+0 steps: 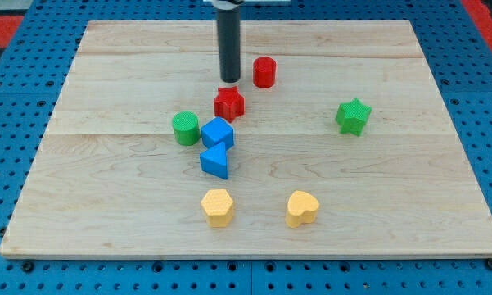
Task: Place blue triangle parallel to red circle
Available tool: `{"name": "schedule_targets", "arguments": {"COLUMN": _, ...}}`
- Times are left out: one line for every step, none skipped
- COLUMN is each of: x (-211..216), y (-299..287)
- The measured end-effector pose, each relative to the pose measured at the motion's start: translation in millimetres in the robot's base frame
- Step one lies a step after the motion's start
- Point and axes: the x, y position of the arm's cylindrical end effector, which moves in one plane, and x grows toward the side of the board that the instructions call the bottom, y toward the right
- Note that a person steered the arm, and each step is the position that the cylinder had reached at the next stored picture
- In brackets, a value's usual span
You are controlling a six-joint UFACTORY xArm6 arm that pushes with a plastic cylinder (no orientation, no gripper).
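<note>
The blue triangle (215,160) lies near the middle of the wooden board (106,197), just below the blue cube (218,133) and touching it. The red circle, a short red cylinder (264,72), stands toward the view's top, right of my rod. My tip (229,80) is down on the board left of the red cylinder and just above the red star (228,103). The tip is well above the blue triangle, with the red star and blue cube between them.
A green cylinder (185,128) stands left of the blue cube. A green star (353,115) is at the view's right. A yellow hexagon (218,206) and a yellow heart (302,208) lie near the view's bottom.
</note>
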Motion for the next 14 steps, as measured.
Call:
{"name": "schedule_targets", "arguments": {"x": 12.6, "y": -59.2}}
{"name": "schedule_targets", "arguments": {"x": 41.9, "y": -77.3}}
{"name": "schedule_targets", "arguments": {"x": 35.1, "y": -42.8}}
{"name": "schedule_targets", "arguments": {"x": 67.9, "y": -37.4}}
{"name": "schedule_targets", "arguments": {"x": 93.0, "y": -39.5}}
{"name": "schedule_targets", "arguments": {"x": 125.6, "y": -68.7}}
{"name": "schedule_targets", "arguments": {"x": 137.9, "y": -63.7}}
{"name": "schedule_targets", "arguments": {"x": 147.1, "y": -42.1}}
{"name": "schedule_targets", "arguments": {"x": 147.1, "y": -44.3}}
{"name": "schedule_targets", "arguments": {"x": 158.3, "y": -44.6}}
{"name": "schedule_targets", "arguments": {"x": 165.4, "y": -25.9}}
{"name": "schedule_targets", "arguments": {"x": 165.4, "y": -4.8}}
{"name": "schedule_targets", "arguments": {"x": 163.7, "y": 11.2}}
{"name": "schedule_targets", "arguments": {"x": 159.5, "y": 36.5}}
